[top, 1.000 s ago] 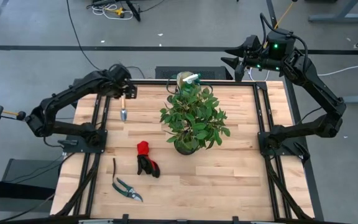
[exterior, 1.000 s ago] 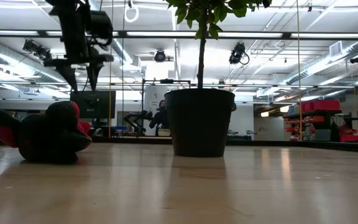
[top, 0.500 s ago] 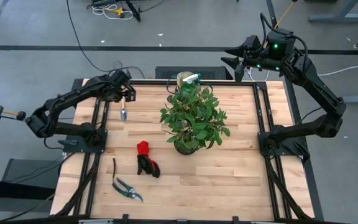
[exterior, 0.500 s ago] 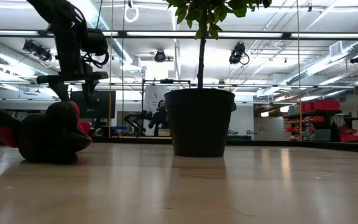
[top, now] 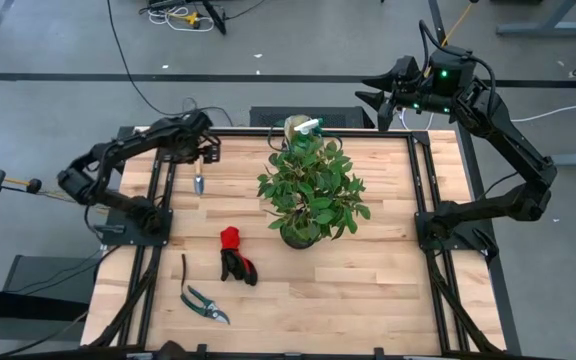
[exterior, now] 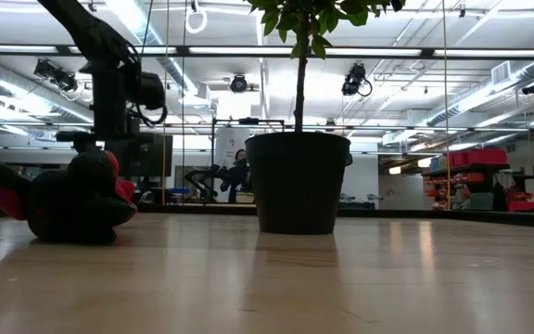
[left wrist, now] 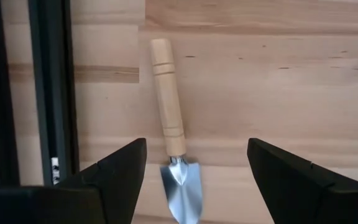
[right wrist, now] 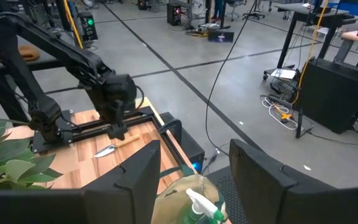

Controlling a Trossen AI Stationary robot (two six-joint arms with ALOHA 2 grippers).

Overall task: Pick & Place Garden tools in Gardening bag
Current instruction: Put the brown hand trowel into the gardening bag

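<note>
A trowel with a wooden handle (left wrist: pixel 166 93) and a metal blade (left wrist: pixel 181 190) lies flat on the table near the far left corner (top: pixel 199 183). My left gripper (left wrist: pixel 194 177) is open above it, one finger on each side of the neck where the handle meets the blade, touching nothing; it also shows in the high view (top: pixel 204 151). The tan bag (top: pixel 295 126) with a green spray bottle (top: pixel 309 127) in it stands at the far edge. My right gripper (top: pixel 372 101) is open and waits beyond the far edge.
A leafy plant (top: pixel 312 188) in a dark pot (exterior: pixel 298 181) stands mid-table in front of the bag. Red-and-black gloves (top: pixel 235 255) lie left of the pot, and pruning shears (top: pixel 201 299) lie near the front left. A black frame rail (left wrist: pixel 50 93) runs beside the trowel.
My left gripper has come down toward the trowel, its fingers kept apart. The trowel has stayed where it was.
</note>
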